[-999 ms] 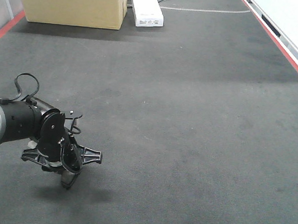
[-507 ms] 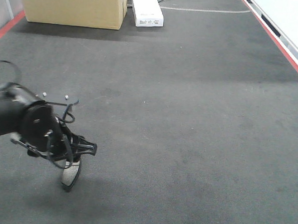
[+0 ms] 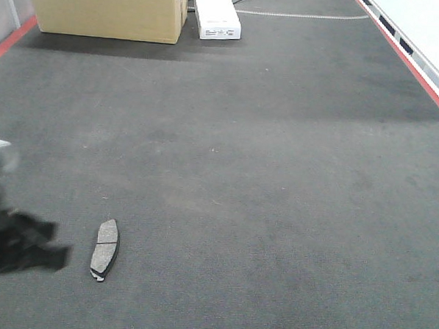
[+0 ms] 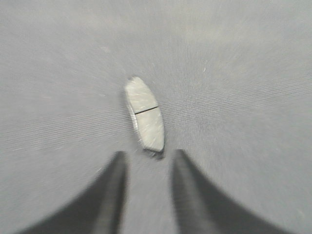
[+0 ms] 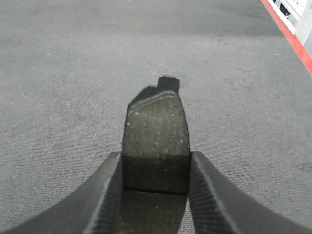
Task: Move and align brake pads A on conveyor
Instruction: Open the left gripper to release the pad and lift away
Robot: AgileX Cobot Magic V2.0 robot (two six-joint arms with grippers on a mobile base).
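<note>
One brake pad A (image 3: 104, 249) lies flat on the dark grey conveyor (image 3: 278, 175), at the lower left of the front view, friction face up with its cross groove showing. The left wrist view shows the same brake pad (image 4: 145, 115) just beyond my left gripper (image 4: 146, 158), which is open, empty and blurred. In the front view the left arm (image 3: 9, 245) is a blur at the left edge, apart from the pad. My right gripper (image 5: 155, 158) is shut on a second brake pad (image 5: 156, 139), held above the conveyor (image 5: 73, 73). The right arm is out of the front view.
A cardboard box (image 3: 106, 7) and a white flat box (image 3: 216, 13) stand at the conveyor's far end. Red strips run along the left edge (image 3: 9, 39) and right edge (image 3: 412, 64); the right strip (image 5: 290, 34) also shows in the right wrist view.
My left gripper let go of the brake pad, which now lies flat on the conveyor. The left arm has drawn back fast to the left and up, away from the pad.
</note>
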